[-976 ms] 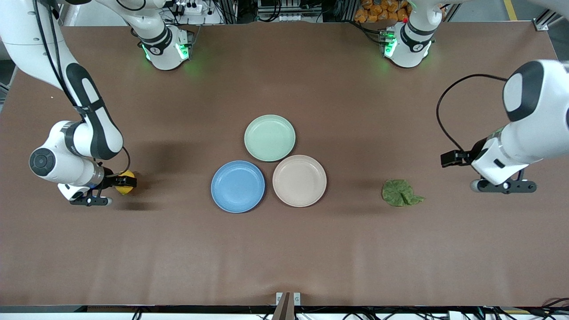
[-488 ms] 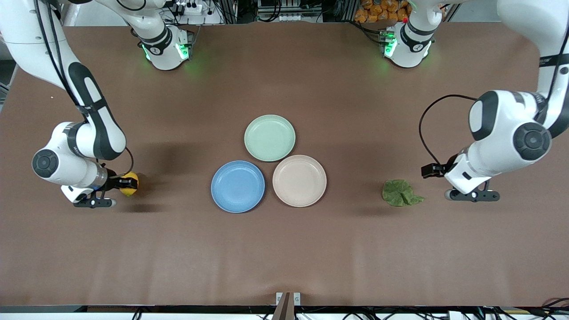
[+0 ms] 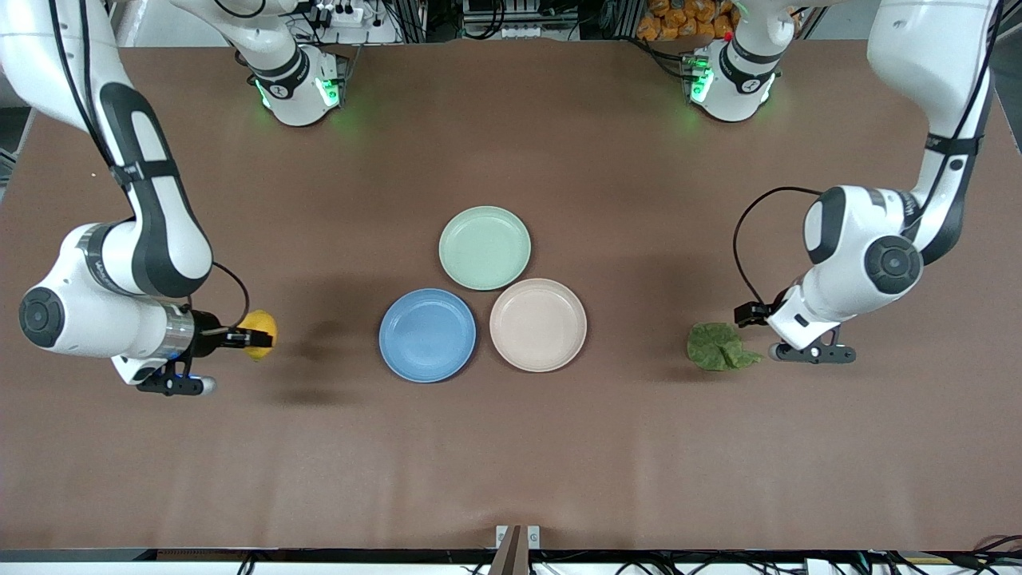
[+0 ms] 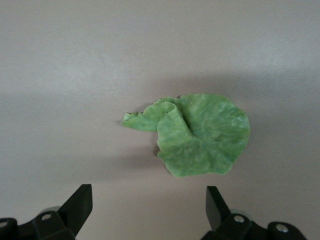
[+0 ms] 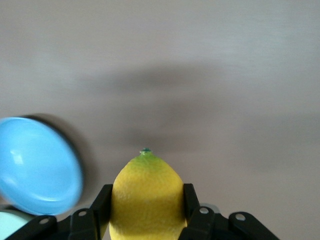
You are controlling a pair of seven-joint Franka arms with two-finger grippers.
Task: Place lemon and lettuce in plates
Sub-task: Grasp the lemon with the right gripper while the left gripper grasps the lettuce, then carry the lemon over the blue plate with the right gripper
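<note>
Two tools are at work. Right tool [image 5: 145, 220] grips the lemon [image 3: 259, 335], raised over the tabletop [image 3: 511, 447] at the right arm's end, well apart from the blue plate [image 3: 427, 335]. Left tool [image 4: 147, 207], fingers spread wide, hangs just beside the lettuce [image 3: 718, 346], which lies flat near the beige-pink plate [image 3: 537, 324].

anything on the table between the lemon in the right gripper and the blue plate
Nothing: in the front view only bare brown table separates the lemon, held in the right gripper, from the blue plate.
</note>
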